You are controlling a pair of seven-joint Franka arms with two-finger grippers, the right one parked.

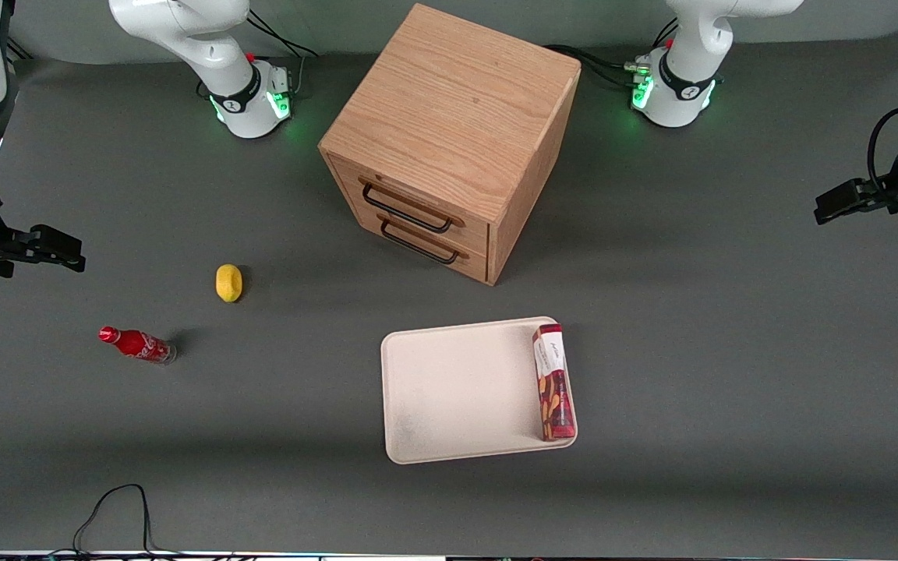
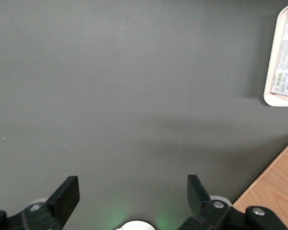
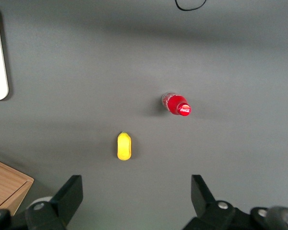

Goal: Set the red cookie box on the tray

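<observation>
Gripper (image 1: 821, 209) spread, empty, parked at the working arm's end, well clear of the tray (image 1: 449, 389); red cookie box (image 1: 554, 382) lies along its 3 o'clock rim — probably light, stiff, crushable carton, best pinched across mid-length.

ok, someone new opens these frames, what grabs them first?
Probably the wooden drawer cabinet mid-table, and nearer the front camera the tray with the red cookie box lying along its edge toward the working arm. The gripper hangs open and empty at that end of the table, well away from both.
</observation>
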